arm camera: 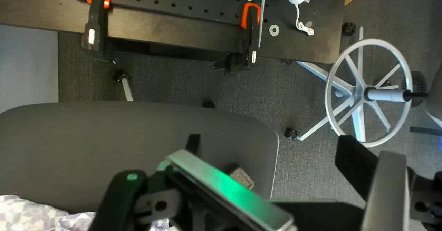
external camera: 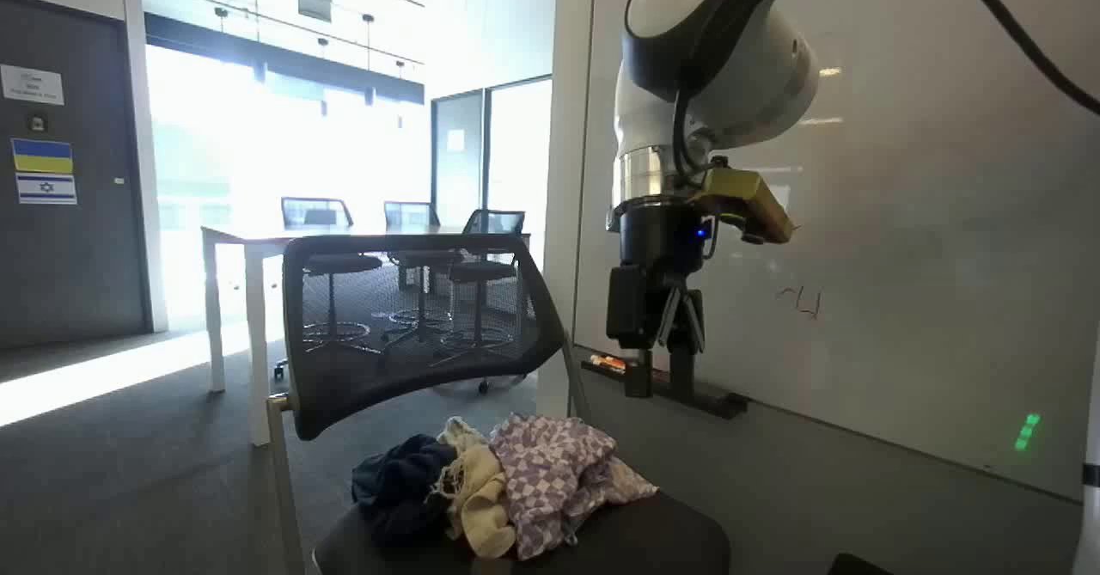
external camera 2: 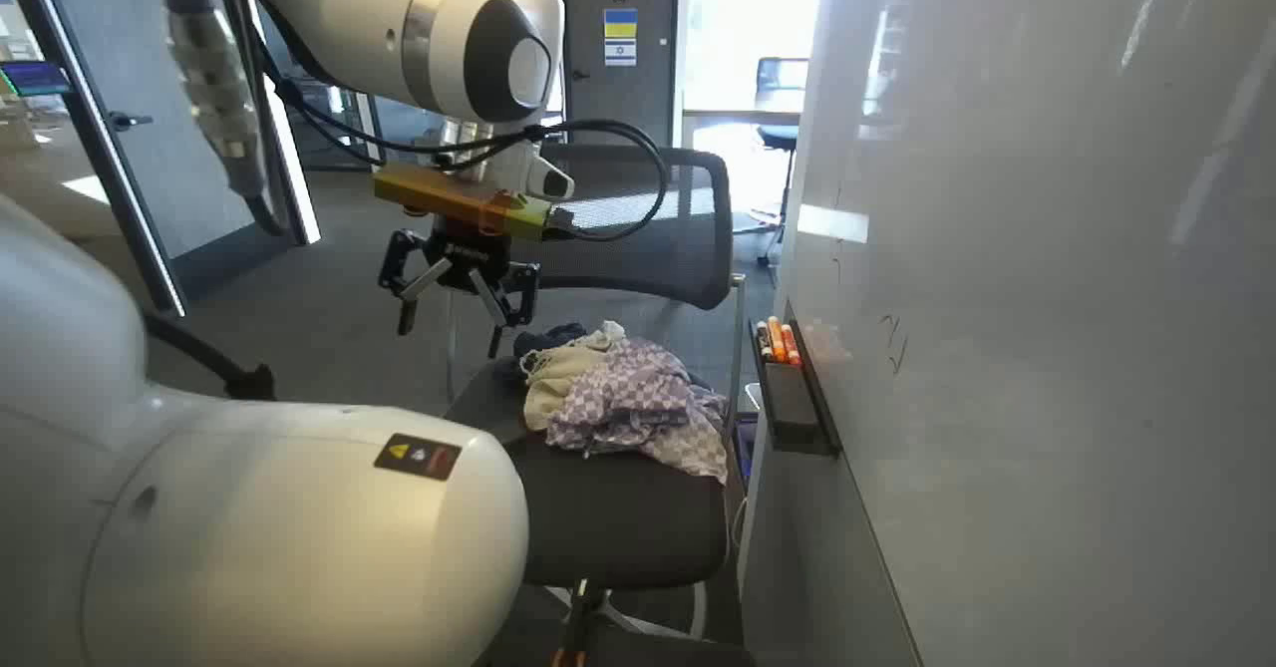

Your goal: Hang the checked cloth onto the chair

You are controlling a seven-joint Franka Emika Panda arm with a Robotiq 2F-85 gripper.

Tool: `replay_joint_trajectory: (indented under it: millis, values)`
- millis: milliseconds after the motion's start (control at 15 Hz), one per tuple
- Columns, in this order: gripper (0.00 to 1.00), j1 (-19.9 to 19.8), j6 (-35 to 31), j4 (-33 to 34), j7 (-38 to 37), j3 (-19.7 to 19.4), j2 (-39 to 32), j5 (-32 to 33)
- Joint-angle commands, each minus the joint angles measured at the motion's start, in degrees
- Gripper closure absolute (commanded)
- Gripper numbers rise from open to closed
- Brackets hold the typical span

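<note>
The checked cloth, purple and white, lies crumpled on the chair's seat in both exterior views (external camera: 559, 472) (external camera 2: 638, 398). A corner of it shows at the lower left of the wrist view (arm camera: 27, 213). The chair has a dark seat (external camera 2: 628, 537) and a black mesh backrest (external camera: 296, 343), with no cloth over its top edge. My gripper is open and empty, its fingers pointing down, in both exterior views (external camera: 659, 377) (external camera 2: 451, 330). It is above the seat's level, to the side of the cloths, apart from them. Its spread fingers also show in the wrist view (arm camera: 297, 169).
A cream cloth (external camera: 481, 498) and a dark blue cloth (external camera: 404, 489) lie against the checked one. A whiteboard (external camera 2: 997, 298) with a marker tray (external camera 2: 797, 408) stands beside the chair. A table with clamps (arm camera: 193, 23) and a wheeled chair base (arm camera: 359, 93) are nearby.
</note>
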State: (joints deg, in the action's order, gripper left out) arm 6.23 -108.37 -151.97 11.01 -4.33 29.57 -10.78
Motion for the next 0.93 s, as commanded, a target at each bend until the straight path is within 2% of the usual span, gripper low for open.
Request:
replay_joint_trajectory:
  millis: [0, 533, 733, 867]
  values:
    - [0.00, -1.0, 0.2, 0.2, 0.4, 0.9, 0.0, -0.4]
    - [0.00, -0.9, -0.9, 0.4, 0.7, 1.2, -1.1, 0.2]
    - [0.00, -1.8, -6.8, 3.2, 1.0, 0.6, -10.2, 0.5]
    - [0.00, -3.2, -12.3, 5.1, -0.2, 0.8, -16.5, 3.0]
